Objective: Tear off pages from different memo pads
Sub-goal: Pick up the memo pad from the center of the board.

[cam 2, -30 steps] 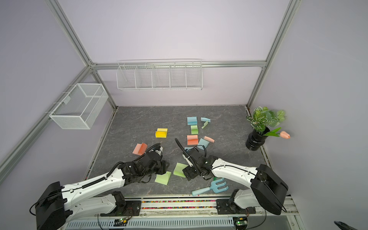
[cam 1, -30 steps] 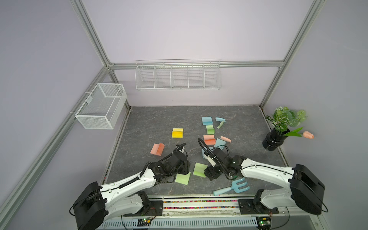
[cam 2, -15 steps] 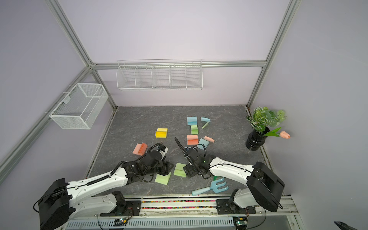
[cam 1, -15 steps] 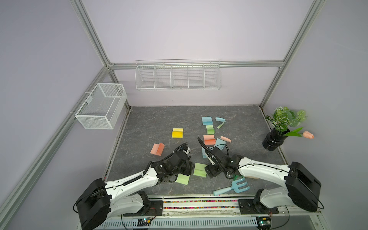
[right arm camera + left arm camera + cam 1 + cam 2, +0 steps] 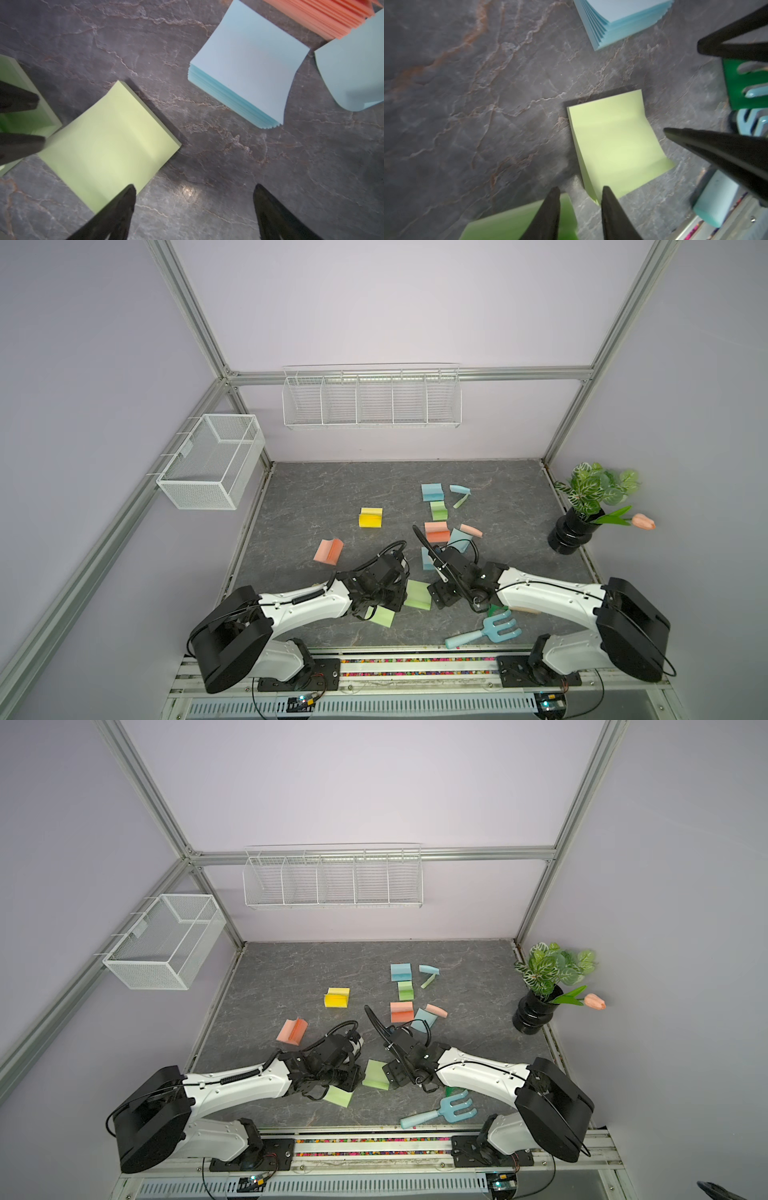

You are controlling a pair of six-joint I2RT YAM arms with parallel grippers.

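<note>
A light green memo pad [image 5: 417, 594] [image 5: 375, 1074] [image 5: 616, 141] [image 5: 108, 145] lies flat between my two arms. My left gripper [image 5: 580, 188] [image 5: 395, 598] sits at one corner of it, jaws narrow but apart, with bare table showing between them. A loose green page [image 5: 383, 617] [image 5: 512, 220] lies under that gripper. My right gripper [image 5: 194, 188] [image 5: 440, 597] stands wide open, one finger over the pad's opposite edge. Other memo pads lie farther back: yellow [image 5: 370, 517], salmon [image 5: 328, 551], blue [image 5: 247, 83]. A blue page [image 5: 353, 72] lies beside the blue one.
A blue toy fork [image 5: 484, 628] lies near the front edge by my right arm. A potted plant [image 5: 569, 531] stands at the right wall. Wire baskets hang on the left wall [image 5: 212, 460] and back wall [image 5: 372, 396]. More pads and curled pages [image 5: 459, 489] lie at the back right.
My left gripper has slid right to the green pad's corner and its jaws have narrowed. The right gripper has stayed wide open and shifted only slightly.
</note>
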